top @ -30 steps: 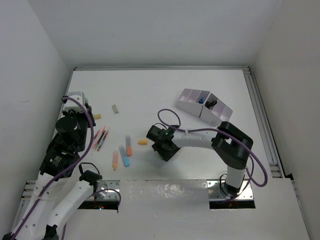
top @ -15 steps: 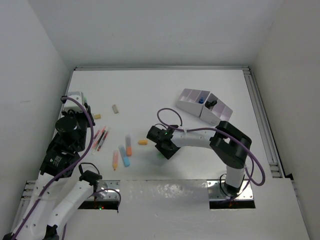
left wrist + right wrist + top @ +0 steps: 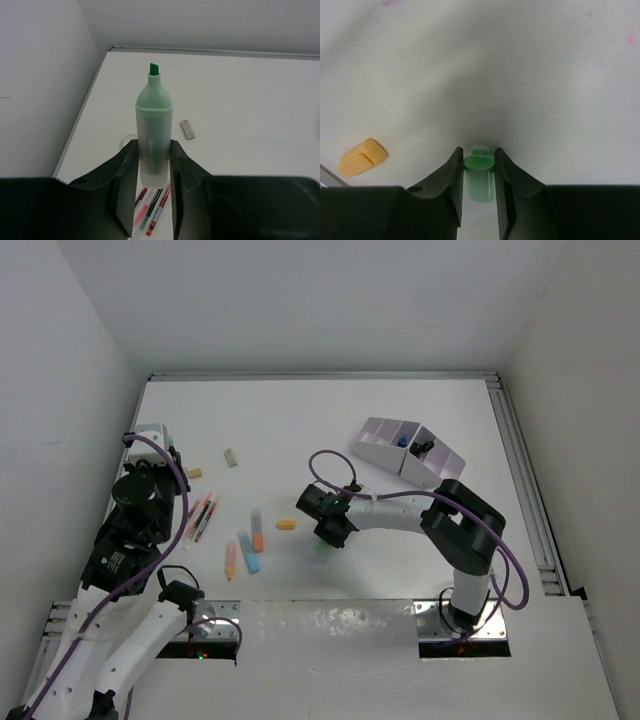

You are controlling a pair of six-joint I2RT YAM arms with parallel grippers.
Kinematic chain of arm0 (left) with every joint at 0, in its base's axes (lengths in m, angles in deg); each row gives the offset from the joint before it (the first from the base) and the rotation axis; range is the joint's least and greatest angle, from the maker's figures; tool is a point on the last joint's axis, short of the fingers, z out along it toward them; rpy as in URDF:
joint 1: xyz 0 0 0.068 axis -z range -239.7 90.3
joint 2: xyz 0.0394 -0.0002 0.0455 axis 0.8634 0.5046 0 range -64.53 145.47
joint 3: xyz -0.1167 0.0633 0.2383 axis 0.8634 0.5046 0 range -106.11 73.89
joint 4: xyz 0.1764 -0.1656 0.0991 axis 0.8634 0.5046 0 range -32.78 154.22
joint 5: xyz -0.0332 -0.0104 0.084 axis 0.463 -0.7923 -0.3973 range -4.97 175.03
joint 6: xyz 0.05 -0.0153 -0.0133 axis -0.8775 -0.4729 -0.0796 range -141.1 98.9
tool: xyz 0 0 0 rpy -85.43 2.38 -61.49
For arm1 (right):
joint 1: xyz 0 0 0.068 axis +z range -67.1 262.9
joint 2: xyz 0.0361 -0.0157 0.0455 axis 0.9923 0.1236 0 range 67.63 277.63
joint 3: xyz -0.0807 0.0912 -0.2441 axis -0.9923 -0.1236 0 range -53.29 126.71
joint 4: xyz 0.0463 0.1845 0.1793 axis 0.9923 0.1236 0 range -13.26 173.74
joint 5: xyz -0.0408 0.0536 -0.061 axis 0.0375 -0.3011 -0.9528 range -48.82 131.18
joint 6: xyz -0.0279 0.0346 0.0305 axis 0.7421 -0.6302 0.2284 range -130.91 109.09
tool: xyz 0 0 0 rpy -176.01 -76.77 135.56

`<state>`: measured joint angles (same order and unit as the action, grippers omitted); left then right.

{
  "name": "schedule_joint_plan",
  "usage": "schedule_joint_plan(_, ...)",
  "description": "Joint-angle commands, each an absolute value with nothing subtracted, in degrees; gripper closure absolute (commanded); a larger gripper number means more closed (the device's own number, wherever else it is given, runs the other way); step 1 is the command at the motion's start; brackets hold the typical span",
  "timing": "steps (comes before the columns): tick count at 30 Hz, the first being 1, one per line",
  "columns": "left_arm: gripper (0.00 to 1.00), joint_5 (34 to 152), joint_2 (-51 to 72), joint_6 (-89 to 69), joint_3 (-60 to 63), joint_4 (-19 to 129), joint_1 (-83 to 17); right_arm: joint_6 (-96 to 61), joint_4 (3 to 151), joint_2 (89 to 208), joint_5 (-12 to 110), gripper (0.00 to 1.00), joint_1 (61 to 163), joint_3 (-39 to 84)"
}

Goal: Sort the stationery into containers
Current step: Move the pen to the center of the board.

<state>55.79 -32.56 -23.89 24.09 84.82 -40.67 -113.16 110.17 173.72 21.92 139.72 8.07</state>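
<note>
My left gripper [image 3: 152,146] is shut on a pale green marker [image 3: 154,120], uncapped, its dark green tip pointing away; it sits at the far left in the top view [image 3: 150,440]. My right gripper [image 3: 479,152] is shut on a small green cap [image 3: 480,182] that rests on the table at mid-table [image 3: 322,546]. An orange marker cap lies to its left. The white organizer [image 3: 378,452] stands at the back right, a blue-capped bottle [image 3: 401,441] and a black item [image 3: 421,447] inside it.
Thin pink and red pens [image 3: 200,515] lie under my left gripper [image 3: 152,205]. Orange and blue markers [image 3: 250,545] lie left of the right gripper. A grey eraser [image 3: 231,457] and an orange item [image 3: 194,473] lie further back. Walls enclose the table.
My right gripper has shifted a little back and right over the table, and the green cap now shows at its tip. The left arm has not moved.
</note>
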Motion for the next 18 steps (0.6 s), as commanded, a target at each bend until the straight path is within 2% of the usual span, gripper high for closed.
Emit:
schedule_joint_plan(1,1.0,54.9,-33.5,-24.4,24.1,82.3,-41.6,-93.7,104.9,174.9,18.3,0.84,138.5,11.1)
schedule_joint_plan(3,1.0,54.6,-33.8,-24.6,24.1,82.2,-41.7,-73.3,99.1,176.5,17.9,0.88,138.3,13.4)
schedule_joint_plan(6,1.0,54.3,-33.9,-25.2,24.1,82.1,-41.7,-59.4,97.1,178.2,18.2,0.89,137.9,16.5)
schedule_joint_plan(8,1.0,54.0,-34.2,-25.5,24.1,82.0,-41.8,-43.4,94.6,180.1,22.9,0.86,138.0,18.0)
schedule_joint_plan(12,1.0,53.6,-34.4,-25.6,24.4,81.7,-41.8,-25.6,99.6,184.1,26.9,0.8,139.7,24.1)
schedule_joint_plan(14,1.0,53.4,-34.5,-25.7,24.5,81.6,-41.8,-18.0,101.2,185.2,25.5,0.75,140.7,25.5)
schedule_joint_plan(17,1.0,52.9,-34.6,-26.1,24.6,81.2,-41.9,-12.6,101.6,185.7,24.7,0.59,141.9,25.7)
schedule_joint_plan(18,1.0,52.8,-34.6,-26.2,24.6,81.1,-41.9,-12.1,101.5,185.2,24.4,0.48,141.9,25.8)
